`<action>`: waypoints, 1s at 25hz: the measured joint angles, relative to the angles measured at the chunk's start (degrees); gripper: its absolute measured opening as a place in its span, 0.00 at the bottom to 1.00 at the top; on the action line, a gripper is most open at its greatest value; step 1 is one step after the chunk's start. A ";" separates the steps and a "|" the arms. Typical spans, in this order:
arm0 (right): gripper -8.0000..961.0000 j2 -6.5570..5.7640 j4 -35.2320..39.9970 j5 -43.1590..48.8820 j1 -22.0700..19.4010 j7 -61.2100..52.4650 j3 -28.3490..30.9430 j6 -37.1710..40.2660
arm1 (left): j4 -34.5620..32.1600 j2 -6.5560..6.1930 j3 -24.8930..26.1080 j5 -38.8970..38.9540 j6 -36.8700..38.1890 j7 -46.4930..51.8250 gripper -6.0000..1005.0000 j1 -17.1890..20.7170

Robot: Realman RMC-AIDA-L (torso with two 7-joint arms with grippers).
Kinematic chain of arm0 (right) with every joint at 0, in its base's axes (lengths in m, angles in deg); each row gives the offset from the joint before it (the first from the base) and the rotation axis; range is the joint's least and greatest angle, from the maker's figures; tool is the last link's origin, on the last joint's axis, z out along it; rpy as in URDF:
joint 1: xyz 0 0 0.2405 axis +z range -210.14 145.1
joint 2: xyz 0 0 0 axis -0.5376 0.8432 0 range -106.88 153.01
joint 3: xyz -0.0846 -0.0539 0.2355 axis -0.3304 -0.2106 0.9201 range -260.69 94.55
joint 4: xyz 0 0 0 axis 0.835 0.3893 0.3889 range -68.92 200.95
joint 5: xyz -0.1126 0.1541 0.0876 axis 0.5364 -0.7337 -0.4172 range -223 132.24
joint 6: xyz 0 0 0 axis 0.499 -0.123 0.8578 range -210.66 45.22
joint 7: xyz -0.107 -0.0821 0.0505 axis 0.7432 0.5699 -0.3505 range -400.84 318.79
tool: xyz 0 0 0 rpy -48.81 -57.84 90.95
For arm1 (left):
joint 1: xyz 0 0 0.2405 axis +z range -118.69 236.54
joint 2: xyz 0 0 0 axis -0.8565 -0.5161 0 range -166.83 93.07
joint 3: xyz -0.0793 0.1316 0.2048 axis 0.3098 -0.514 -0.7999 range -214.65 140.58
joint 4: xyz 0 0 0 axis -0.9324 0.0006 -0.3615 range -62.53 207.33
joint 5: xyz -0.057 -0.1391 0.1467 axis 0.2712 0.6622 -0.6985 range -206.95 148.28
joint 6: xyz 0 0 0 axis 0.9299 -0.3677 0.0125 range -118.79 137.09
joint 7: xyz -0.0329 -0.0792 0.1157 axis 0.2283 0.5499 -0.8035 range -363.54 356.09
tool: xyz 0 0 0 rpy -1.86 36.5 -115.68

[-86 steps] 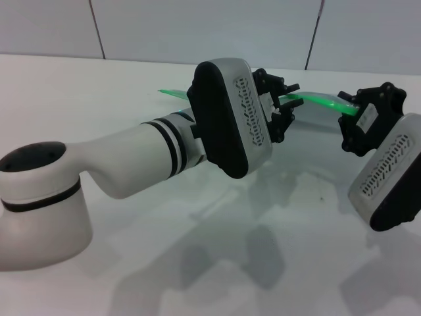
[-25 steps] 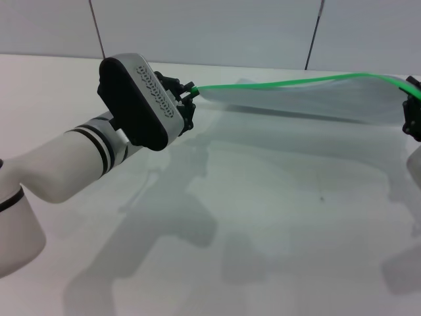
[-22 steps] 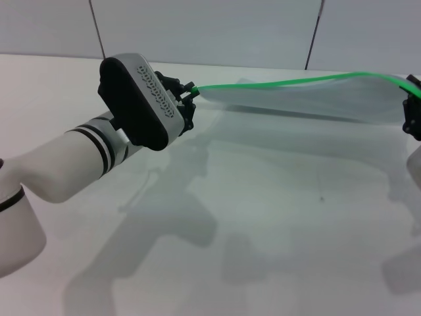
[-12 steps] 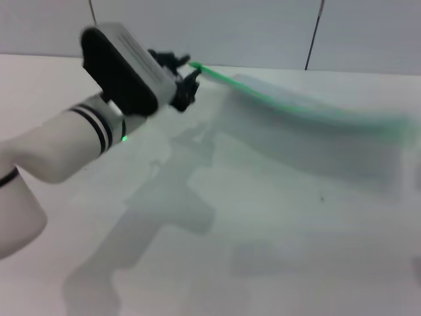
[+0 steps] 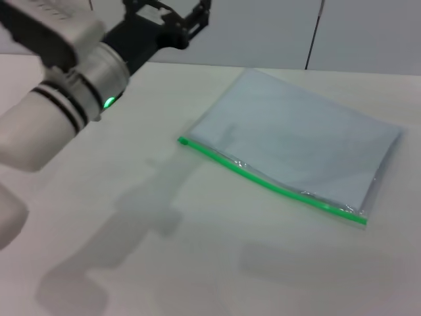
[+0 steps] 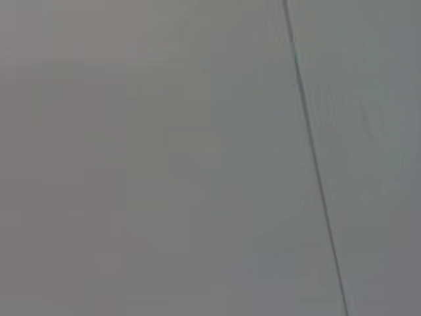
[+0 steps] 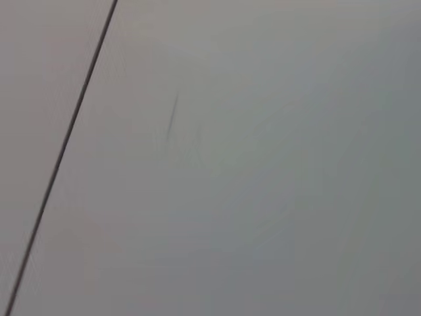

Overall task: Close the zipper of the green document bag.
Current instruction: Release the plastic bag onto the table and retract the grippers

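Bag [image 5: 299, 148] lies flat on the table [image 5: 197, 263] toward 2 o'clock, zipper [image 5: 270, 185] on its near edge, my left pincer [image 5: 172, 13] up at 11 o'clock, spread open and empty; risk: slider end not visibly seated, so a gap could remain.

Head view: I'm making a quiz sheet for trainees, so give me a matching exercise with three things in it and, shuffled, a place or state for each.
Things:
1. document bag
2. zipper
3. left gripper

Places or states:
A. raised above the table at the far left, fingers spread, holding nothing
B. lying flat on the white table, touched by no gripper
C. a bright green strip along the bag's near long edge

Pairs: 1-B, 2-C, 3-A
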 joint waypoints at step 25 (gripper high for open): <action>0.48 -0.24 -24.44 -8.22 12.74 -25.11 -12.38 -10.34 | -8.97 0.52 -0.33 2.79 -7.00 -5.53 0.60 1.84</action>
